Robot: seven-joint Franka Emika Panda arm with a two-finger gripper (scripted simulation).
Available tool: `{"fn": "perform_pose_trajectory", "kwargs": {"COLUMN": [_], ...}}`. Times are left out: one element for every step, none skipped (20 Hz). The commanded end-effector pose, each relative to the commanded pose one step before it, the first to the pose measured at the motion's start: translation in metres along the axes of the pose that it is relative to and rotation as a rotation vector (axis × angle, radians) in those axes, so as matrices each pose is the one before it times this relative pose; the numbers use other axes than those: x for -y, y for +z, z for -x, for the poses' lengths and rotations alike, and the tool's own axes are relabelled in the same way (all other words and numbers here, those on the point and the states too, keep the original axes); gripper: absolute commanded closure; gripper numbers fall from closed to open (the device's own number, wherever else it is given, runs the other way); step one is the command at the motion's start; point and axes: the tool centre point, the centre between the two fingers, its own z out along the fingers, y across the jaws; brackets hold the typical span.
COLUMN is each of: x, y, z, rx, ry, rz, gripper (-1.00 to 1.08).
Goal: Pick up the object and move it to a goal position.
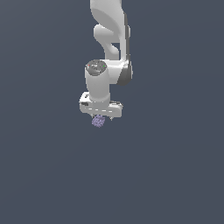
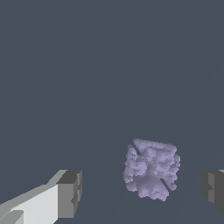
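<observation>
One white arm (image 1: 109, 52) hung over a plain slate-grey surface (image 1: 175, 175), its gripper (image 1: 101, 114) pointing downward. Directly beneath the gripper sat the lumpy lavender object (image 1: 98, 121). In the wrist view, the gripper (image 2: 142, 192) stood spread wide: one dark fingertip (image 2: 70, 194) lay well apart from the object (image 2: 151, 169), while the other fingertip (image 2: 213, 189) lay nearer; neither touched it. The object thus lay between the fingertips, off-centre.

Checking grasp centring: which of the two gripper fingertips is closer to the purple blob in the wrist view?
The dark fingertip at the frame's edge is closer to the purple blob; the fingertip on the white finger has the wider gap.
</observation>
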Motion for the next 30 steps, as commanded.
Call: {"fn": "perform_pose_trajectory", "kwargs": {"x": [-0.01153,-0.00403,-0.00371,-0.00337,-0.00302,-0.00264,-0.00226,-0.00187,-0.00146,-0.00106,-0.00065,-0.00025,0.00092,0.00001,0.00003,0.00005,-0.00029,0.00009,-0.00025,0.00013,-0.00036,-0.00019,-0.00019,0.00016,-0.00020,0.00014,-0.00023,0.00011,0.00009,0.00005], "y": [0.01203,0.00385,0.00343,0.00303,0.00264,0.00226,0.00189,0.00154,0.00119,0.00084,0.00050,0.00017,-0.00072,0.00034,0.00102,0.00170,0.00231,0.00304,0.00362,0.00432,0.00485,0.00544,0.00524,0.00465,0.00392,0.00331,0.00257,0.00202,0.00142,0.00084], "z": [0.00954,0.00309,0.00279,0.00249,0.00219,0.00190,0.00160,0.00130,0.00101,0.00072,0.00043,0.00014,-0.00067,0.00002,0.00006,0.00009,0.00008,0.00018,0.00016,0.00025,0.00021,0.00024,0.00019,0.00015,0.00001,-0.00002,-0.00014,-0.00011,-0.00011,-0.00008], "rx": [-0.00187,-0.00052,-0.00050,-0.00047,-0.00043,-0.00039,-0.00034,-0.00028,-0.00023,-0.00016,-0.00010,-0.00004,0.00105,0.00000,0.00000,0.00000,-0.00012,0.00000,-0.00012,0.00000,-0.00018,-0.00013,-0.00013,0.00000,-0.00013,0.00000,-0.00014,0.00000,0.00000,0.00000], "ry": [0.05708,0.01883,0.01710,0.01534,0.01358,0.01177,0.00998,0.00819,0.00636,0.00458,0.00276,0.00098,-0.00519,0.00000,0.00000,0.00000,0.00068,0.00000,0.00068,0.00000,0.00096,0.00068,0.00068,0.00000,0.00068,0.00000,0.00066,0.00000,0.00000,0.00000], "rz": [-0.00253,-0.00054,-0.00038,-0.00025,-0.00016,-0.00008,-0.00003,0.00000,0.00001,0.00002,0.00002,0.00001,0.00027,0.00000,0.00000,0.00000,0.00000,0.00000,0.00001,0.00000,0.00003,0.00002,0.00000,0.00000,-0.00005,0.00000,-0.00014,0.00000,0.00000,0.00000], "gripper": [-0.92,-0.92,-0.92,-0.92,-0.92,-0.92,-0.92,-0.92,-0.92,-0.92,-0.92,-0.92,-0.92,-0.92,-0.92,-0.92,-0.92,-0.92,-0.92,-0.92,-0.92,-0.92,-0.92,-0.92,-0.92,-0.92,-0.92,-0.92,-0.92,-0.92]}}
